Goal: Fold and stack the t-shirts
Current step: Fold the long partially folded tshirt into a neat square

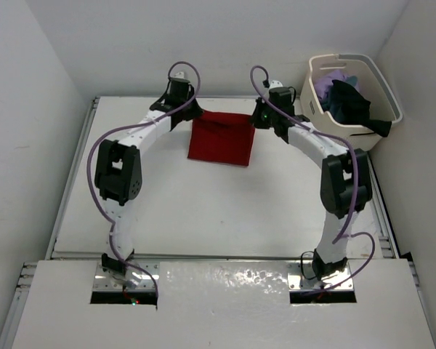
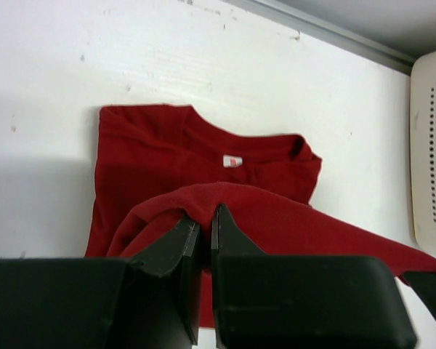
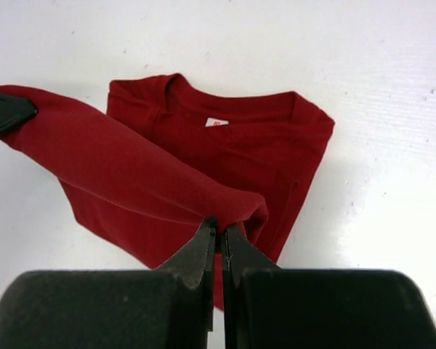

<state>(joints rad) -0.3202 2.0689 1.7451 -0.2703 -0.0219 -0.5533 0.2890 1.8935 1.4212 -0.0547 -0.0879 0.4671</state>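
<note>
The left gripper and right gripper are each clamped shut on a raised fold of the red shirt. The rest lies flat on the surface just beyond both grippers.

The flat white worktop carries a red cloth t-shirt near the middle of its far edge. The shirt's lower layer lies flat on the surface, collar and white neck label showing, with one edge raised off it. A cream perforated plastic laundry basket stands at the far right corner.
</note>
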